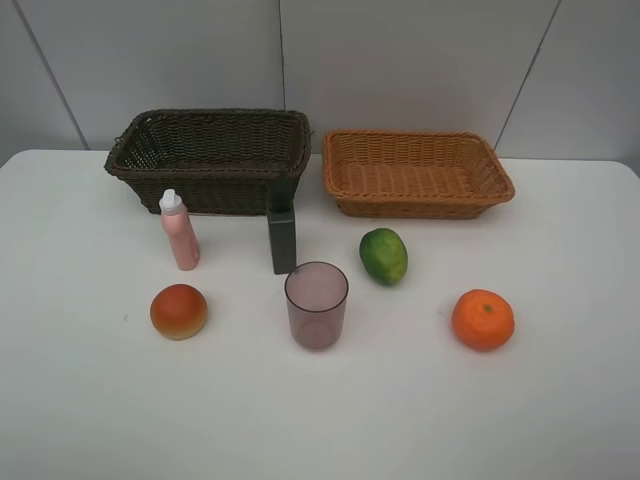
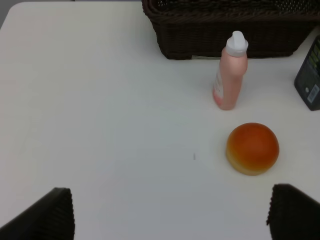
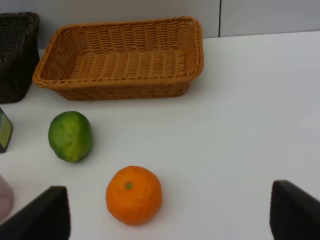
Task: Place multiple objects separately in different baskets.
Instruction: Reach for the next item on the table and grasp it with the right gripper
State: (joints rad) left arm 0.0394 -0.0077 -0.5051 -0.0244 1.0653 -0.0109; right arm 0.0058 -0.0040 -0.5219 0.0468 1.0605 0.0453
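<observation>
Six objects stand on the white table in front of two baskets. The pink bottle [image 1: 180,232] [image 2: 230,75], grey box [image 1: 282,240] and purple cup [image 1: 316,304] are near the dark brown basket [image 1: 210,155]. The red-orange bun [image 1: 179,311] [image 2: 252,148] lies front left. The lime [image 1: 384,255] [image 3: 70,136] and orange [image 1: 483,319] [image 3: 133,195] lie below the tan basket [image 1: 415,172] [image 3: 120,60]. Both baskets hold nothing. My left gripper [image 2: 170,215] is open, short of the bun. My right gripper [image 3: 167,215] is open, the orange just ahead of it. Neither arm shows in the exterior high view.
The white table [image 1: 80,400] ends at a grey panelled wall right behind the baskets. The two baskets stand side by side with a narrow gap between them. The grey box's edge [image 2: 310,80] shows beside the bottle in the left wrist view.
</observation>
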